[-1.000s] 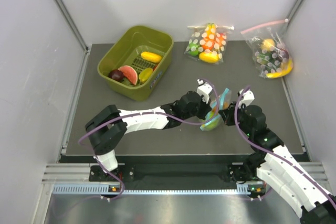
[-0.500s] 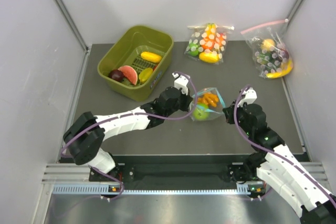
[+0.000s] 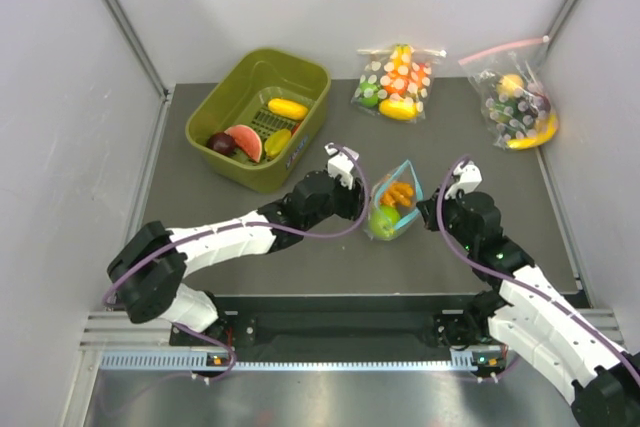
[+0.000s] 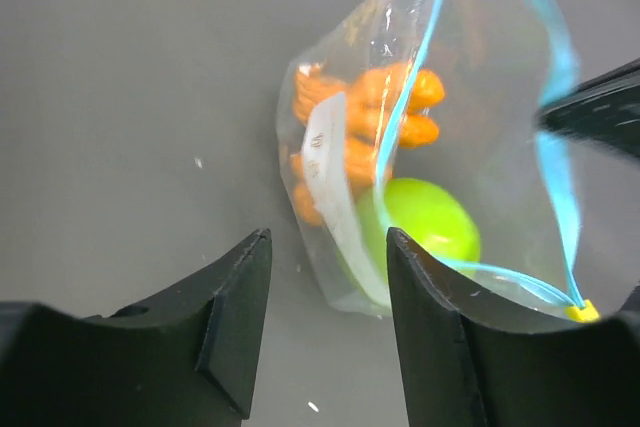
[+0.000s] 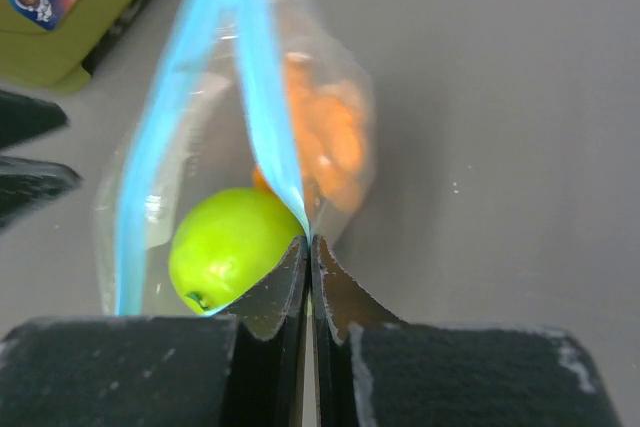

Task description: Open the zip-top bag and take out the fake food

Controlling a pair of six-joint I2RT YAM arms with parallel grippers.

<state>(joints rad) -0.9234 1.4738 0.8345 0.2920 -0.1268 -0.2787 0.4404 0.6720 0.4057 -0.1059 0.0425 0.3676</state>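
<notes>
The zip-top bag [image 3: 396, 209] hangs above the dark mat between my two arms, its light-blue strip spread into an open mouth. Inside lies the fake food: a green fruit [image 3: 383, 217] and several orange carrot pieces [image 3: 400, 192]. My right gripper [image 5: 308, 243] is shut on the blue zip strip [image 5: 265, 107] at one edge of the mouth, right beside the green fruit [image 5: 230, 247]. My left gripper [image 4: 328, 292] is open just left of the bag [image 4: 330, 157], with nothing between its fingers. The green fruit [image 4: 430, 222] and carrots [image 4: 370, 117] show through the plastic.
An olive-green bin [image 3: 300, 137] with several toy pieces stands at the back left, near the left arm. Two dotted bags with pink strips lie at the back, one in the middle [image 3: 395, 82] and one on the right [image 3: 520, 107]. Grey walls close in both sides.
The bag was held raised between both grippers; it is still above the mat. My left gripper has let go of it, opened and drawn back left. The right gripper keeps its hold.
</notes>
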